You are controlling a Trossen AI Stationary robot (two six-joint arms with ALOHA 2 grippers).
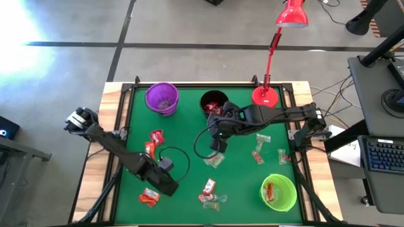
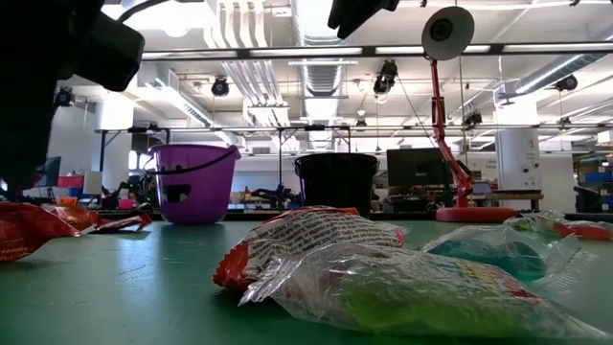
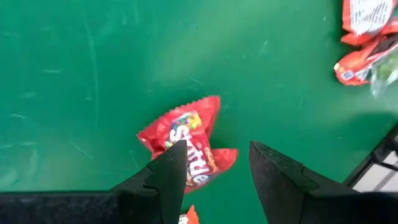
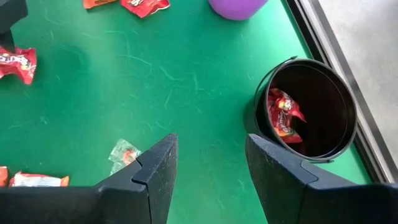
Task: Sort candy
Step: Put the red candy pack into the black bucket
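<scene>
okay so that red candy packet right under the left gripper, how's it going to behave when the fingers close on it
The red candy packet looks crinkled and lying flat on the green table, so it probably crumples rather than resists. Its glossy wrapper may slip. The left gripper is open above it; it seems light, so a closing finger could nudge it aside.

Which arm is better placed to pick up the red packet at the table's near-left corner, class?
Left. The left gripper hangs open directly above the red packet. The right gripper is open too, but beside the black cup, far from that packet.
</scene>
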